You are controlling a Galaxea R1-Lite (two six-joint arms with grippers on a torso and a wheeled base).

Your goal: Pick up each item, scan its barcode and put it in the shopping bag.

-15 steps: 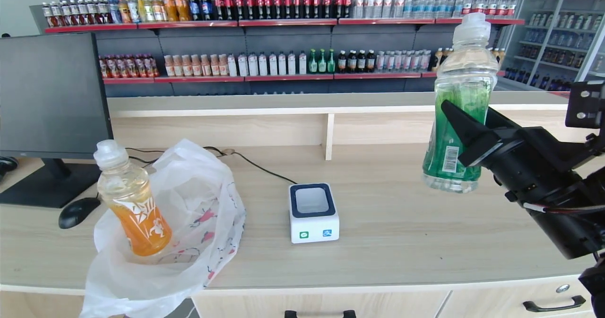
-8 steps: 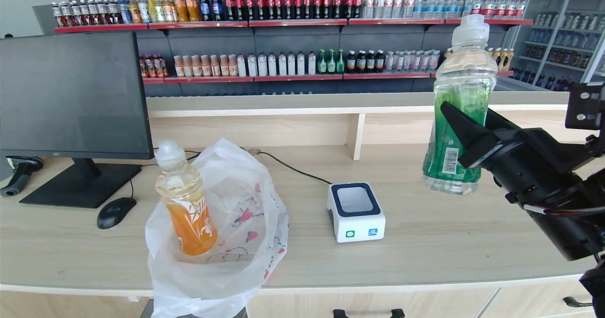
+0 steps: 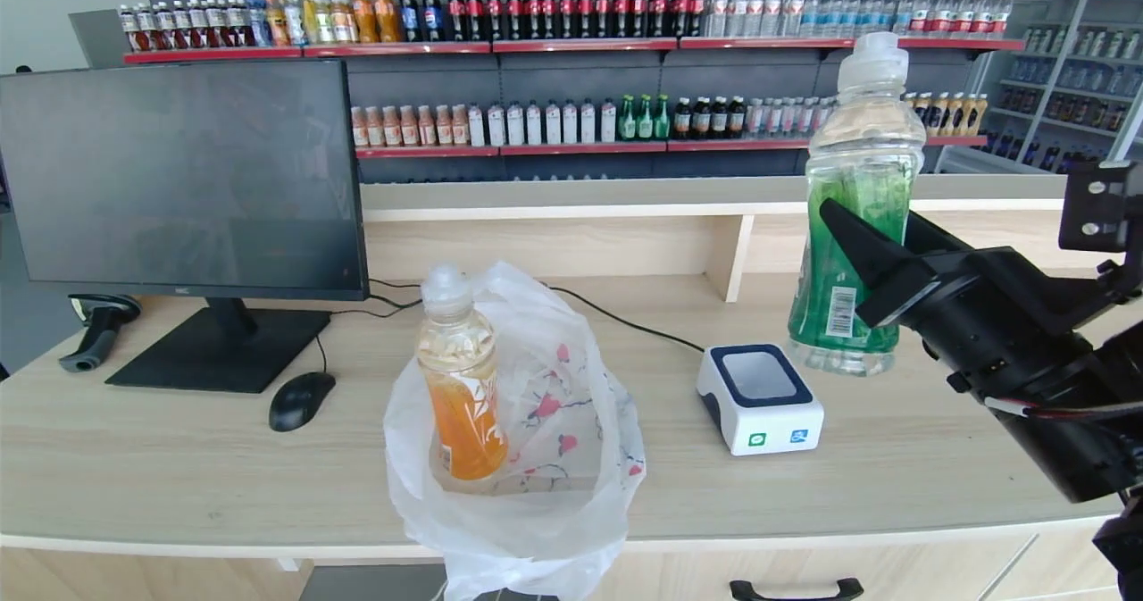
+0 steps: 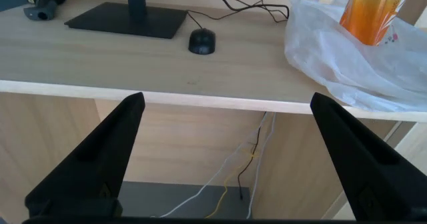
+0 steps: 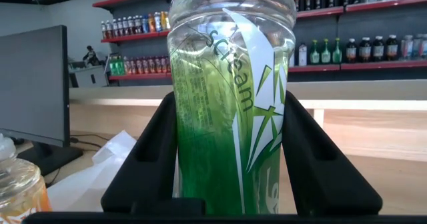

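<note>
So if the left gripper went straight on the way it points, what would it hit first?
Most likely the mouse or the counter's back board, past the countertop edge: the left gripper points there with fingers open. Loose cables hang under the countertop, though depth is hard to judge.

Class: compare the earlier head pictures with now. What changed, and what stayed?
The camera swung left; the right gripper, jaws shut on the green bottle, carried it left, close to the scanner. The orange bottle in the shopping bag and the scanner stayed put.

Right end effector (image 3: 868,230) holds 1 bottle (image 3: 862,137) upright; scanner (image 3: 759,396) just below-left on the desk (image 3: 179,458), shopping bag (image 3: 571,458) farther left.
</note>
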